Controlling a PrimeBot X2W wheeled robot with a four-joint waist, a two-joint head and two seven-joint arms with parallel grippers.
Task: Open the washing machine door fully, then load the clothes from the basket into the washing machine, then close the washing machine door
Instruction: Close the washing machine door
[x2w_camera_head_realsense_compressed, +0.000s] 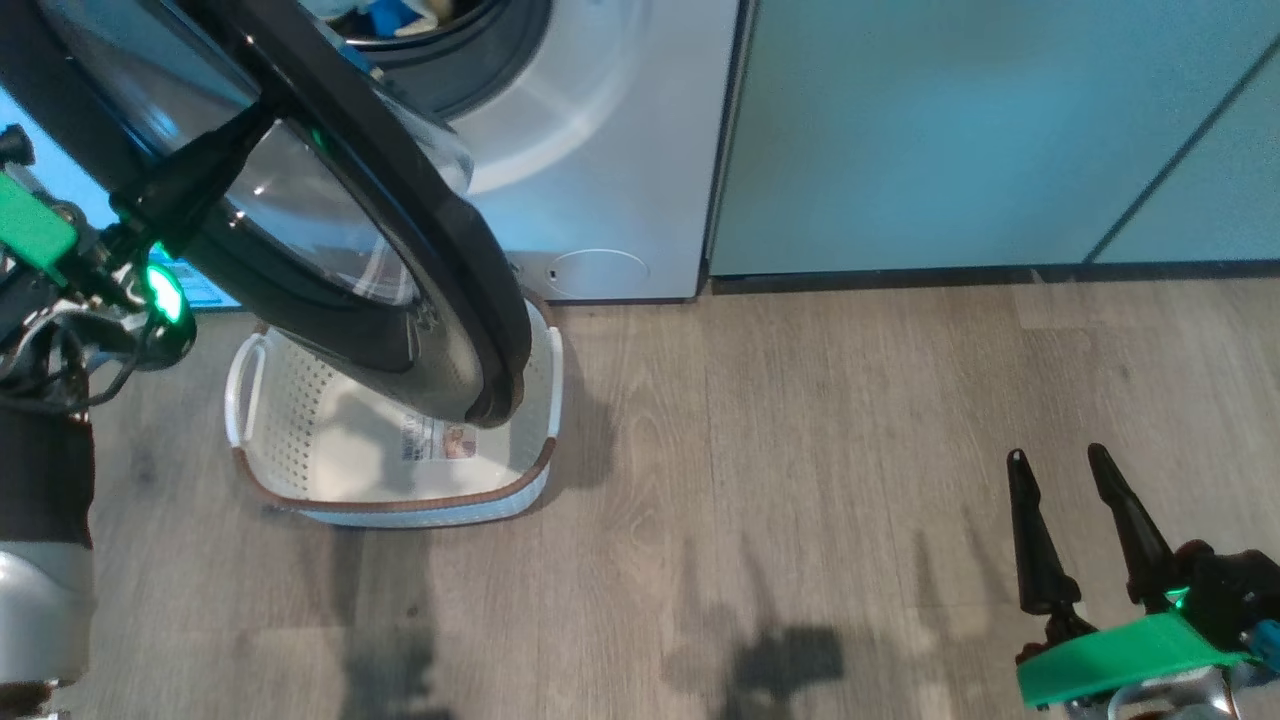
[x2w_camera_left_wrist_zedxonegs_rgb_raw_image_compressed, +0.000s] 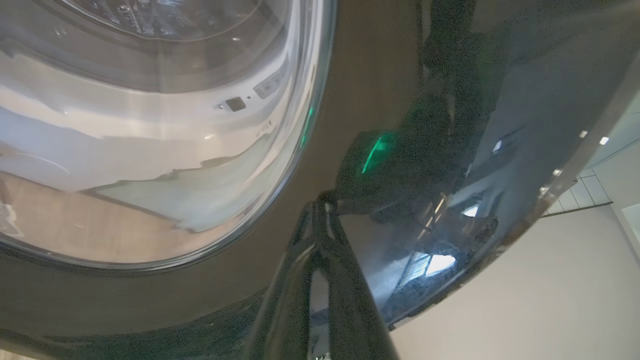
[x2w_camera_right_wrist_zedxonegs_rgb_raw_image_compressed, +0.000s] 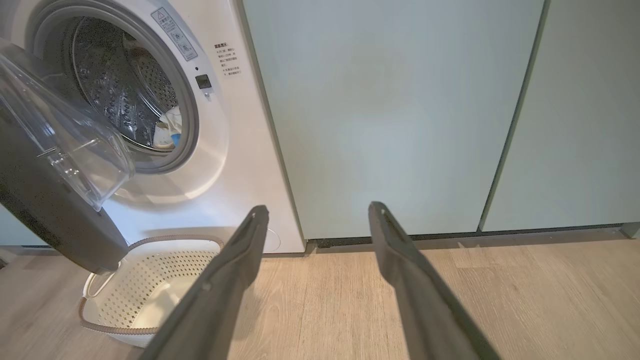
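Left fingers (x2w_camera_head_realsense_compressed: 215, 150) closed on nothing, tips pressed against the door's (x2w_camera_head_realsense_compressed: 470, 260) black rim on its outer face. Door part-open, lower edge hanging over the basket (x2w_camera_head_realsense_compressed: 400, 503), which sits on the floor (x2w_camera_head_realsense_compressed: 800, 450) right in front of the washer (x2w_camera_head_realsense_compressed: 620, 150). Clothes (x2w_camera_right_wrist_zedxonegs_rgb_raw_image_compressed: 167, 132) in the drum. Right fingers (x2w_camera_head_realsense_compressed: 1027, 510) spread wide, holding nothing, above the floor well right of the basket.

Bright even light, soft shadows on floor (x2w_camera_head_realsense_compressed: 800, 420), glare across washing machine door (x2w_camera_left_wrist_zedxonegs_rgb_raw_image_compressed: 380, 65)

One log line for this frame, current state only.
washing machine door: partly open | left gripper: shut, tips on its black rim | clothes: in drum | basket: looks empty | right gripper: open, holding nothing
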